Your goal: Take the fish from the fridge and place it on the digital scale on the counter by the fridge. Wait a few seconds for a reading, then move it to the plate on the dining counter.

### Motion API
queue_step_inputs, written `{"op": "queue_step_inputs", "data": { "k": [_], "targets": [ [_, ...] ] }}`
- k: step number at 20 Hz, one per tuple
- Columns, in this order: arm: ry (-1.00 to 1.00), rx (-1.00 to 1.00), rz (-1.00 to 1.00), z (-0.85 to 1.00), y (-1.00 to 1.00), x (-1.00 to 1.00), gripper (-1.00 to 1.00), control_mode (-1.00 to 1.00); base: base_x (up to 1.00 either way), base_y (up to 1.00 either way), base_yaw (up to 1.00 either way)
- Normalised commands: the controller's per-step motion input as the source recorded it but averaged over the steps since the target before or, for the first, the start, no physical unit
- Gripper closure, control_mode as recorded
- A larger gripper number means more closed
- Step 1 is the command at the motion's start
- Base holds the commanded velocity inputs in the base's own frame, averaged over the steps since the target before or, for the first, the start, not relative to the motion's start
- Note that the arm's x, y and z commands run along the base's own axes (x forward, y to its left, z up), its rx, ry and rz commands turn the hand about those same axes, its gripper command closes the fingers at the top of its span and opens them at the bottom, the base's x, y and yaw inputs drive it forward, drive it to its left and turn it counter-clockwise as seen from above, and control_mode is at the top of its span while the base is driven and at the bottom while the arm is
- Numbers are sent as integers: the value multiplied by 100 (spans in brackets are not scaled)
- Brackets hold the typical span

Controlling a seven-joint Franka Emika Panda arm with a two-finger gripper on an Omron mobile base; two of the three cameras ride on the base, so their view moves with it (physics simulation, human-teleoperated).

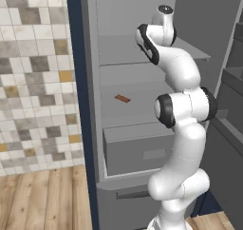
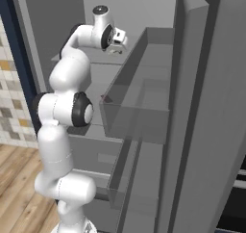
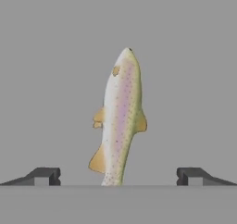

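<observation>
In the hand view the two dark fingertips stand wide apart with nothing between their pads, so the gripper is spread and holds nothing. The fish lies flat on a grey shelf of the fridge, its long body running away from the hand and its tail end roughly midway between the tips, not touching either. The likely trouble from here is the closing: the fish is slim and smooth-looking, tilted slightly off the centre line, so the fingers could pinch only the narrow tail and let it swivel or slip out on lifting. Coming down too shallow could also shove it along the shelf. On a lower shelf lies a flat reddish-brown bar, well apart.
</observation>
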Motion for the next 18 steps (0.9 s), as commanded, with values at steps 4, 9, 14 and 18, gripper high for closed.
{"op": "queue_step_inputs", "data": {
  "k": [4, 9, 14, 18],
  "targets": [
    [2, 0, 0, -43, -3, 0, -100, -100, 0, 0, 0],
    [-2, 0, 0, -46, 0, 0, -100, -100, 0, 0, 0],
    [-7, 0, 0, -42, 0, 28, -100, -100, 0, 0, 0],
    [-1, 0, 0, -44, 0, 53, -100, -100, 0, 0, 0]
  ]
}}
